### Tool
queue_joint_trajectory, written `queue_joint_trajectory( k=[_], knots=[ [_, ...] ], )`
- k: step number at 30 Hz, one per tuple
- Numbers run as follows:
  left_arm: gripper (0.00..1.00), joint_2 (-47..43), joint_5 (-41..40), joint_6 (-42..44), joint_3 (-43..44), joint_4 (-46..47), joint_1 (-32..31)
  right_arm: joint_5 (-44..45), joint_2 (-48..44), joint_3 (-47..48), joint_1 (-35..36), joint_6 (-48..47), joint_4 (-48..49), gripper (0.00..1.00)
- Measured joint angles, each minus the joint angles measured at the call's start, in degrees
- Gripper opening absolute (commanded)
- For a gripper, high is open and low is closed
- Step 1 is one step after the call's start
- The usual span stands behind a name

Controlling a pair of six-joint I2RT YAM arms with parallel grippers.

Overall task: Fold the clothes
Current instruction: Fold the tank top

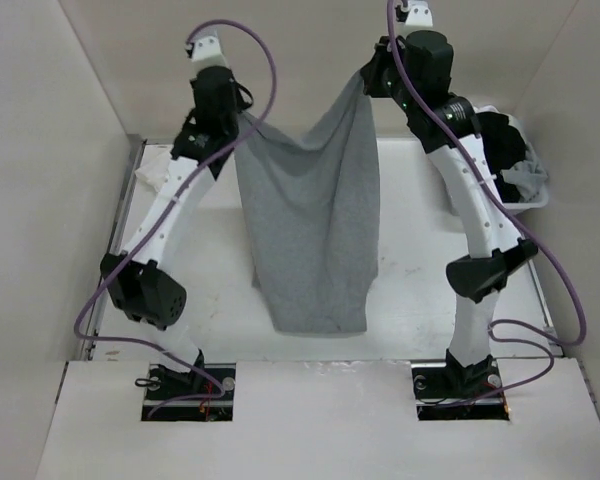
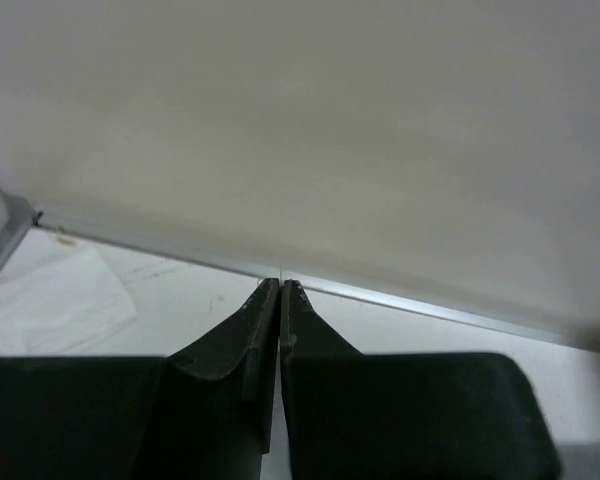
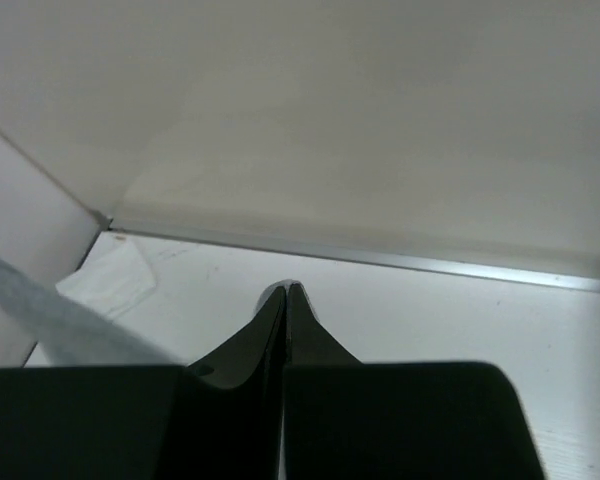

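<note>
Left pincer (image 2: 280, 288) raised, clamped tight, right pincer (image 3: 285, 292) raised, clamped tight

This is a robot lab test cell, not a home or a shop. A left arm (image 1: 170, 215) and a right arm (image 1: 480, 215), both white and black, stand bolted into cut-outs in a white board (image 1: 320, 420) at the near edge of a plain white tabletop (image 1: 410, 300). Off-white walls (image 1: 40, 150) box the tabletop in on three sides, and a metal rail (image 2: 400, 299) runs along the foot of the far one. Loose purple cables (image 1: 570, 300) loop from the bases up to the wrists. A grey T-shirt (image 1: 310, 230) hangs between the arms, and a basket (image 1: 542, 190) of dark and white garments sits at the right edge
</note>
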Motion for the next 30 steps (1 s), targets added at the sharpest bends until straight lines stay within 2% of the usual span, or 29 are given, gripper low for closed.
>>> queue_joint_trajectory(
  k=[4,7,11,15,17,19,25,27,30],
  knots=[
    [0.02,6.1,7.5,-6.5,13.3,-10.5,8.7,-3.4,3.9,8.0,-1.3,2.6,-3.6,0.0],
    [0.02,4.9,10.4,-8.9,22.0,-11.3,10.9,-4.7,1.2,11.0,-1.7,3.9,-1.7,0.0],
    [0.02,-1.6,12.5,-10.2,24.4,-9.1,11.4,-5.8,-4.3,13.6,-2.0,5.0,1.9,0.0],
    [0.02,-7.7,13.0,-10.8,21.8,-5.2,12.1,-6.0,-9.4,11.7,-3.2,5.4,4.9,0.0],
    [0.02,-10.7,12.6,-10.8,16.7,-2.7,12.2,-5.8,-12.9,5.4,-3.5,5.5,6.6,0.0],
    [0.02,-14.4,11.8,-10.8,7.9,0.1,11.9,-5.4,-17.3,-4.6,-3.8,5.4,8.8,0.0],
    [0.03,-27.3,7.0,-11.3,-28.4,5.0,7.9,-2.2,-35.5,-49.5,-0.2,5.3,15.8,0.0],
    [0.03,-33.7,5.0,-12.2,-41.6,4.5,5.5,-0.6,-43.6,-65.1,3.0,6.6,16.3,0.0],
    [0.03,-45.4,2.6,-13.8,-56.2,0.9,1.2,2.0,-57.4,-84.3,9.8,10.4,15.6,0.0]
  ],
)
